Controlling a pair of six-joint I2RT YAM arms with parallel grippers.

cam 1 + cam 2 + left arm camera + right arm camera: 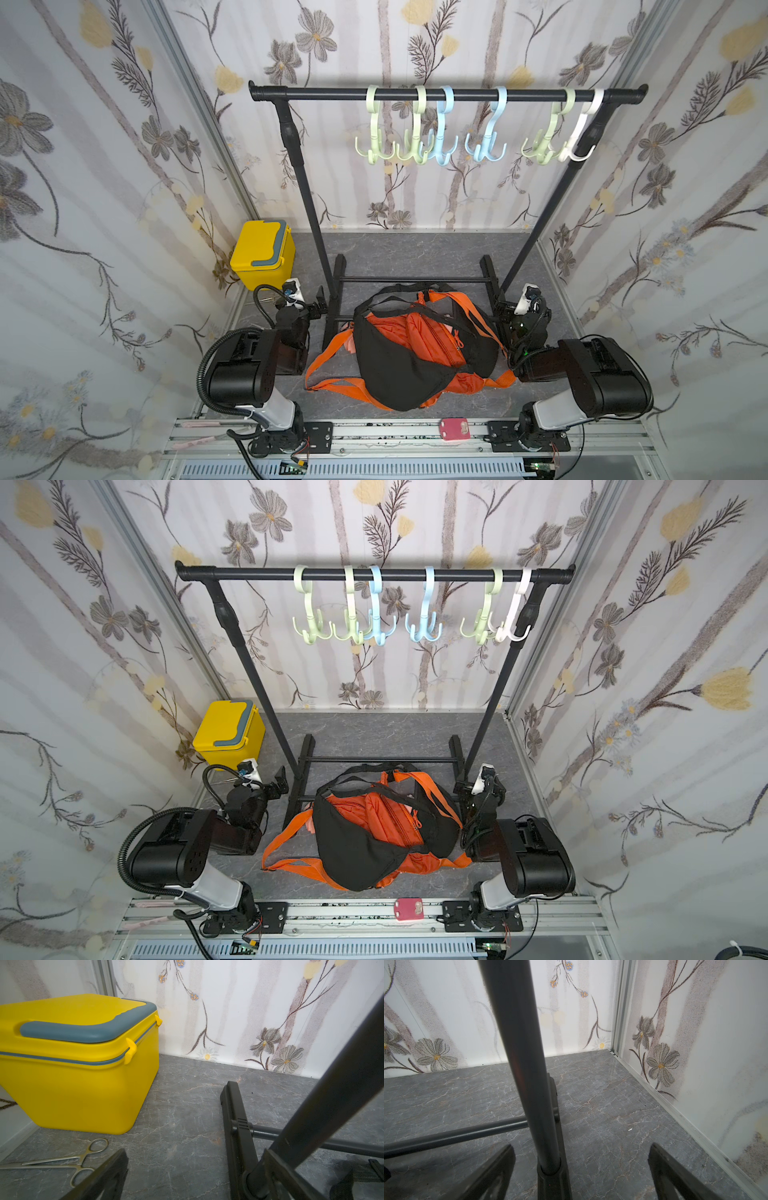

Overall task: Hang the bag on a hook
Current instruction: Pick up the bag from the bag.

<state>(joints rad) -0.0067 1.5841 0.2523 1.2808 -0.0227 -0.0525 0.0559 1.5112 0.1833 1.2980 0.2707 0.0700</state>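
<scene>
1. Closest to me in both top views, a pink tag [454, 429] lies on the front rail, between the two arm bases. Behind it, the orange and black bag [411, 353] is slumped on the grey floor [415, 249], between my two arms and against the rack base, straps trailing towards the left arm. Six hooks [424, 617] hang free on the black rail [257, 574] above.
2. Top views again: bare floor stretches behind the rack base to the back wall; a yellow box [228, 733] fills the far left corner.
3. Left wrist: the left gripper [193, 1178] stands wide apart, holding nothing; forceps [68, 1162] lie beside one finger, the rack foot near the other.
4. Right wrist: the right gripper [581, 1174] is spread wide, empty, the rack upright [525, 1064] between its fingers; open floor runs to the wall edge.
</scene>
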